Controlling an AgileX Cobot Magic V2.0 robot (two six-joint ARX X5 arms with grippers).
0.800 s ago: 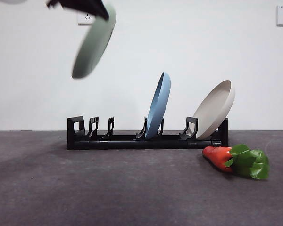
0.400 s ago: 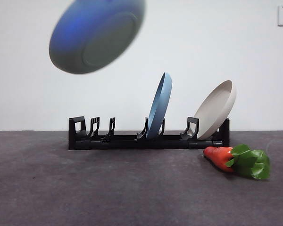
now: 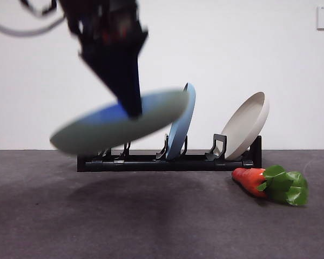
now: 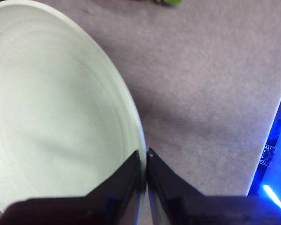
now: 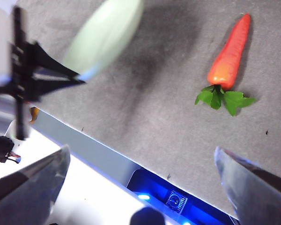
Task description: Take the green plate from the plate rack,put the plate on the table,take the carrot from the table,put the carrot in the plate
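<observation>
Above the table (image 3: 151,226), the left gripper (image 4: 144,157) pinches the green plate (image 3: 119,128) by its rim, nearly flat. Wide open, the right gripper (image 5: 140,164) hangs near the table's edge.

**Robot body, visible parts**

Left gripper (image 4: 144,161): two black jaws, wedge-shaped, tapering to narrow tips; matte finish with a faint blue sheen near their bases. In the front view, a dark blocky arm narrowing to a black point, with hints of blue and red on its housing and a thin grey cable looping at the upper corner. Right gripper (image 5: 140,164): two broad grey-black jaws, blurred, smooth-faced.
</observation>
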